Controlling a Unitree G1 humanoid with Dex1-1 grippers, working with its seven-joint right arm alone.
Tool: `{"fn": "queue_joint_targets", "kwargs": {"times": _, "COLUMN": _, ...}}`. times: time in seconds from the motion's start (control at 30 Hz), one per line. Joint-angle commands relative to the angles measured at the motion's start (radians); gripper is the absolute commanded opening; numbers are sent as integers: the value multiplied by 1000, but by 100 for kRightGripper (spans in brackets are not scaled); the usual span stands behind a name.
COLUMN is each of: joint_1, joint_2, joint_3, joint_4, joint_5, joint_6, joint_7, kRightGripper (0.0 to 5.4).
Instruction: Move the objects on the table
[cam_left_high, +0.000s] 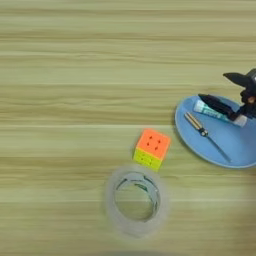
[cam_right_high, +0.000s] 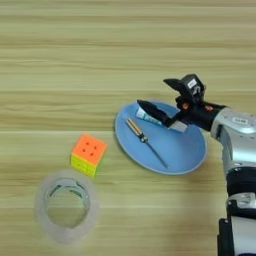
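Note:
A white tube with a green label (cam_right_high: 148, 118) lies across the far part of the blue oval plate (cam_right_high: 187, 150). A screwdriver with a gold-brown handle and a long grey shaft lies on the plate beside it. My right gripper (cam_right_high: 151, 92) is open, its two black fingers spread wide. The nearer finger (cam_right_high: 156, 112) shows over the tube; I cannot tell whether it touches it. The other finger (cam_right_high: 175, 83) points out past the plate's far rim. An orange-and-yellow puzzle cube (cam_left_high: 151, 149) sits on the wooden table (cam_left_high: 75, 75), left of the plate.
A clear tape ring (cam_left_high: 135, 201) lies flat near the front, just below the cube. My silver forearm (cam_right_high: 240, 145) comes in from the right edge, past the plate's right rim.

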Motion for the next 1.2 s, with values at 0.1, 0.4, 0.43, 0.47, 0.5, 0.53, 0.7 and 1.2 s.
{"fn": "queue_joint_targets", "kwargs": {"times": 0.1, "joint_1": -72, "joint_2": -62, "joint_3": 3, "joint_4": 19, "joint_5": -12, "joint_6": -82, "joint_7": 23, "kRightGripper": 537}}
{"fn": "queue_joint_targets", "kwargs": {"times": 0.4, "joint_1": -50, "joint_2": -75, "joint_3": 25, "joint_4": 43, "joint_5": -39, "joint_6": -109, "joint_7": 68, "kRightGripper": 537}}
{"fn": "queue_joint_targets", "kwargs": {"times": 0.43, "joint_1": -48, "joint_2": -76, "joint_3": 27, "joint_4": 42, "joint_5": -40, "joint_6": -109, "joint_7": 71, "kRightGripper": 537}}
{"fn": "queue_joint_targets", "kwargs": {"times": 0.47, "joint_1": -45, "joint_2": -76, "joint_3": 29, "joint_4": 40, "joint_5": -41, "joint_6": -110, "joint_7": 75, "kRightGripper": 537}}
{"fn": "queue_joint_targets", "kwargs": {"times": 0.5, "joint_1": -42, "joint_2": -77, "joint_3": 31, "joint_4": 37, "joint_5": -42, "joint_6": -111, "joint_7": 78, "kRightGripper": 537}}
{"fn": "queue_joint_targets", "kwargs": {"times": 0.53, "joint_1": -38, "joint_2": -78, "joint_3": 33, "joint_4": 35, "joint_5": -43, "joint_6": -113, "joint_7": 84, "kRightGripper": 537}}
{"fn": "queue_joint_targets", "kwargs": {"times": 0.7, "joint_1": -19, "joint_2": -85, "joint_3": 48, "joint_4": 27, "joint_5": -49, "joint_6": -118, "joint_7": 108, "kRightGripper": 537}}
{"fn": "queue_joint_targets", "kwargs": {"times": 1.2, "joint_1": 5, "joint_2": -101, "joint_3": 83, "joint_4": 31, "joint_5": -109, "joint_6": -114, "joint_7": 103, "kRightGripper": 537}}
